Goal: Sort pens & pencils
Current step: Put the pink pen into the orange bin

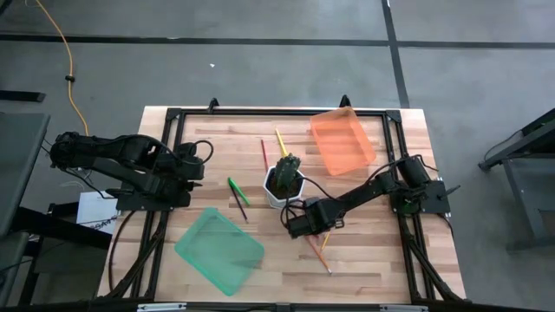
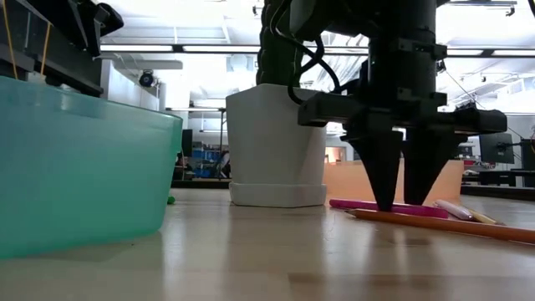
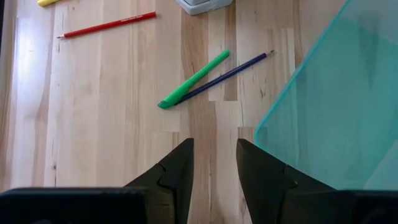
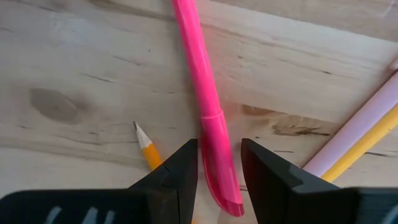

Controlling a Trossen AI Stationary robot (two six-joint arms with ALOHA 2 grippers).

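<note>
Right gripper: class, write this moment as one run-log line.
right gripper: open, straddling pink pen on table | left gripper: open, waiting beside green bin

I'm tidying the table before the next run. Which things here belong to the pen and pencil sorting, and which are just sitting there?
Job:
pink pen
green pen
dark pencil
red pencil
orange pencil
green tray
orange tray

Lying about:
potted plant

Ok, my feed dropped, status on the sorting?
Right gripper open, fingers straddling pink pen. Left gripper open, hovering short of green pen. Orange pencil lies beside the pink pen.
</note>
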